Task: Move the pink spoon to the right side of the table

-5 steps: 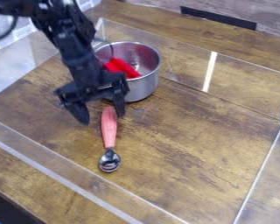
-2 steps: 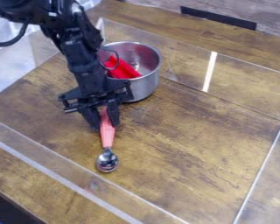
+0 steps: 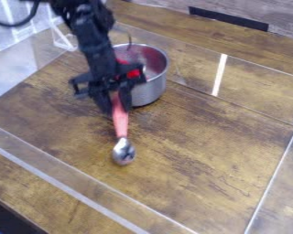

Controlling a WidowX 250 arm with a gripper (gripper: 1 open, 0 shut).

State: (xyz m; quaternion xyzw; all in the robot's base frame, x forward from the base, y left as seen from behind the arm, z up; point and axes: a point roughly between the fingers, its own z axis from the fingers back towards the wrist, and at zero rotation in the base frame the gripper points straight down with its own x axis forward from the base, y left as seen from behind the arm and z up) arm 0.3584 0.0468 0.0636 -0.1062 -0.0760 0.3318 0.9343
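One dark tool (image 3: 103, 91), blurred, reaches down from the upper left and is closed around the handle end of the pink spoon (image 3: 121, 125). From that grip the salmon-pink handle runs toward the near side of the picture, ending in a small, round, shiny metal bowl, also a little blurred. Whether the spoon touches the surface (image 3: 204, 151) or hangs just above it, I cannot tell. The spoon is left of the middle of the view. Just beside the tool, on its right in the picture, stands a steel pot (image 3: 152, 84) with a bright red object (image 3: 135, 71) in it, partly hidden by the tool. Around them spreads the brown wood-grain surface, with a clear wall (image 3: 63, 175) along the near left edge.
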